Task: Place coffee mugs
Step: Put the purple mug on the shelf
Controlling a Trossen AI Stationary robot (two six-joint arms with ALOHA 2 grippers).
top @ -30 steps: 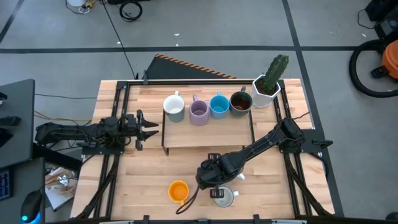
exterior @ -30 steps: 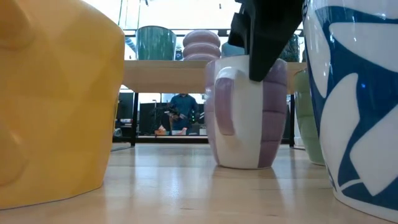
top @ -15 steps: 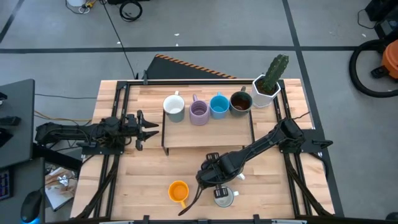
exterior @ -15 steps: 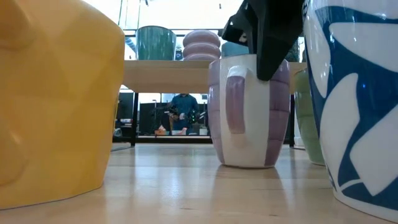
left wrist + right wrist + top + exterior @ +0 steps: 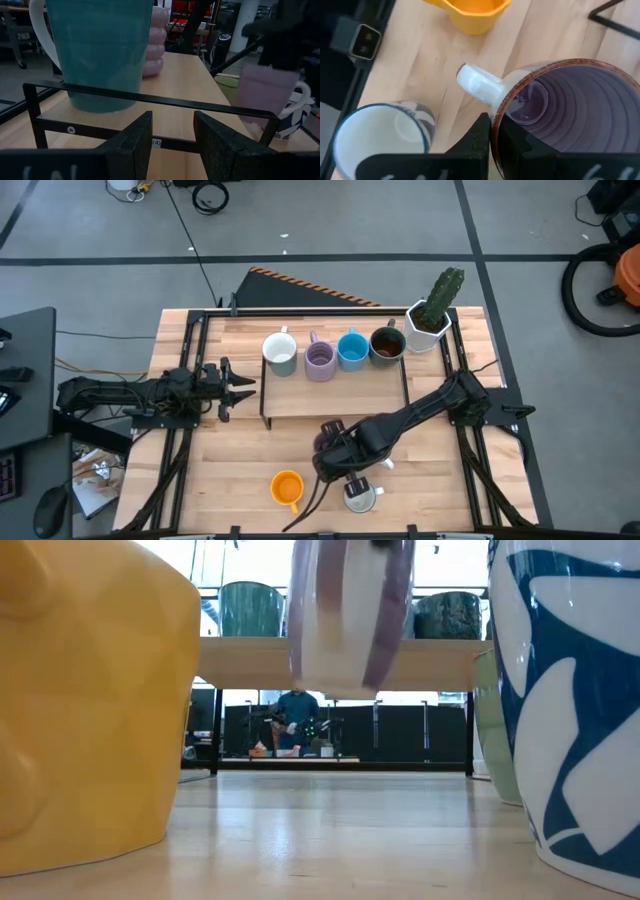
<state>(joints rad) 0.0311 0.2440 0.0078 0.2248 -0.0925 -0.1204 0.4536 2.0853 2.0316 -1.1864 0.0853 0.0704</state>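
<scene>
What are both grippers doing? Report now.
Left gripper: open, empty, parked at the table's left side.
Right gripper: shut on the purple-striped mug, lifted off the table.

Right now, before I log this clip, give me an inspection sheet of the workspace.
Surface: wooden table with a black-framed shelf.
Job's things: four mugs in a row on the shelf; orange mug and white-and-blue mug on the table; lavender mug held clear of the table.
Clutter: cactus planter.
Grippers: right gripper shut on the lavender mug's rim; left gripper open, left of the shelf.
Cables: on the floor beyond the table.
Surroundings: a person beyond the table, in the low view.
</scene>
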